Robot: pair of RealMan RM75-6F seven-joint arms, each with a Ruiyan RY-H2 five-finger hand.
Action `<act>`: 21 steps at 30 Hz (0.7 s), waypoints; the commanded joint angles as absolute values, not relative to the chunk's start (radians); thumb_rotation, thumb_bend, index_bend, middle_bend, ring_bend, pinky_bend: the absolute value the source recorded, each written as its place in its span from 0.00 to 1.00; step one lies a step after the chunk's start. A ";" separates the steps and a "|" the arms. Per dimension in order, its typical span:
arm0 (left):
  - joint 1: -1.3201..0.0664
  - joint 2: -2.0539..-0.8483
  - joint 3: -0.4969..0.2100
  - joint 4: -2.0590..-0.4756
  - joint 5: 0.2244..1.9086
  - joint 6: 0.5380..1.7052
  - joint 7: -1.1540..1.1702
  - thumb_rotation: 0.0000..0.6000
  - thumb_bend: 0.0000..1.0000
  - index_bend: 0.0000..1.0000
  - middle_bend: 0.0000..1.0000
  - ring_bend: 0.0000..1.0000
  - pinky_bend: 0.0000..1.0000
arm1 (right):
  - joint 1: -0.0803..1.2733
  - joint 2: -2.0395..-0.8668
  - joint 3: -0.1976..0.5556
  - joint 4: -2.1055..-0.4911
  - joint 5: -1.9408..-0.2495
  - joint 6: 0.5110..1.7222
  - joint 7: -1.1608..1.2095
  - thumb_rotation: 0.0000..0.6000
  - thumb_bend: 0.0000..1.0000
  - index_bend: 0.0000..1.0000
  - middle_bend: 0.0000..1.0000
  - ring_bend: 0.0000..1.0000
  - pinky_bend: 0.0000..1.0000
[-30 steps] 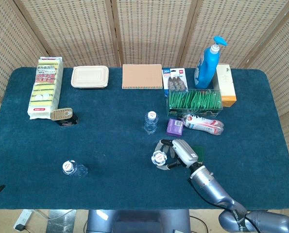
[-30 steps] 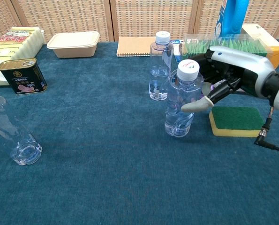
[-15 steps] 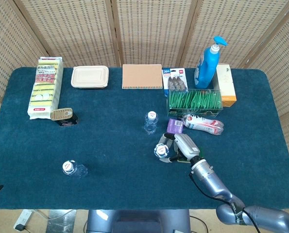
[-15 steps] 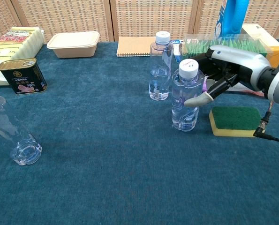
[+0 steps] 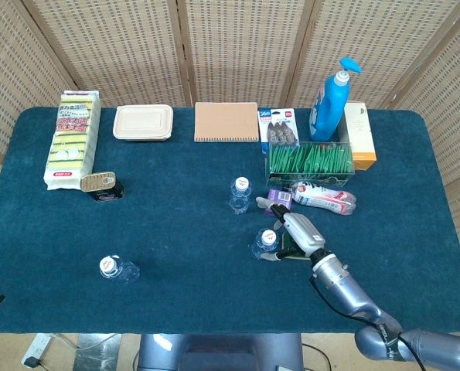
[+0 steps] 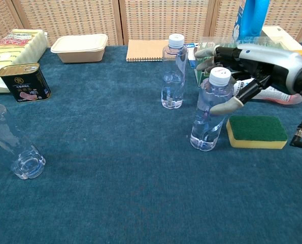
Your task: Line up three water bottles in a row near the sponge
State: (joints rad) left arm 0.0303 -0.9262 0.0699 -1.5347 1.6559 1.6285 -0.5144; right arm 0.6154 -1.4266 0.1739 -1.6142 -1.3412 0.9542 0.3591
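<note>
Three clear water bottles stand on the blue table. One bottle (image 5: 240,193) (image 6: 172,71) is at mid-table. A second bottle (image 5: 267,243) (image 6: 210,112) stands just left of the green and yellow sponge (image 6: 256,131). The third bottle (image 5: 114,267) (image 6: 11,147) is far off at the front left. My right hand (image 5: 295,228) (image 6: 242,61) hovers over the sponge beside the second bottle. Its fingers are stretched out behind the cap and apart from it, while the thumb lies against the bottle's front side. Only a tip of the left hand shows, at the left edge.
A tin can (image 5: 100,183) and a sponge pack (image 5: 73,139) sit at the left. At the back are a food box (image 5: 143,122), a notebook (image 5: 226,121) and a blue pump bottle (image 5: 330,100). A green-filled box (image 5: 310,161), a purple packet (image 5: 277,202) and a tube (image 5: 322,195) crowd behind the sponge.
The right hand carried the second bottle to the right, set it down by the sponge, and its fingers have spread away from the bottle.
</note>
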 commanded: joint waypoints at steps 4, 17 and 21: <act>0.028 -0.925 0.072 -1.532 1.658 1.624 -0.523 1.00 0.11 0.00 0.00 0.00 0.04 | 0.563 -1.329 0.142 -1.711 -1.429 1.029 0.415 1.00 0.05 0.06 0.06 0.04 0.30; 0.017 -0.929 0.063 -1.511 1.664 1.632 -0.565 1.00 0.11 0.00 0.00 0.00 0.04 | 0.355 -1.089 0.024 -1.826 -1.621 1.329 0.348 1.00 0.00 0.07 0.03 0.00 0.23; -0.001 -0.918 0.056 -1.526 1.669 1.617 -0.551 1.00 0.10 0.00 0.00 0.00 0.04 | 0.266 -1.040 -0.044 -1.810 -1.692 1.432 0.322 1.00 0.00 0.07 0.03 0.00 0.23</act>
State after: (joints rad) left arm 0.0032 -0.9217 0.0584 -1.5218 1.6667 1.6198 -0.5554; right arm 0.3119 -1.0720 -0.0036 -1.8121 -1.6504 1.3840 0.3407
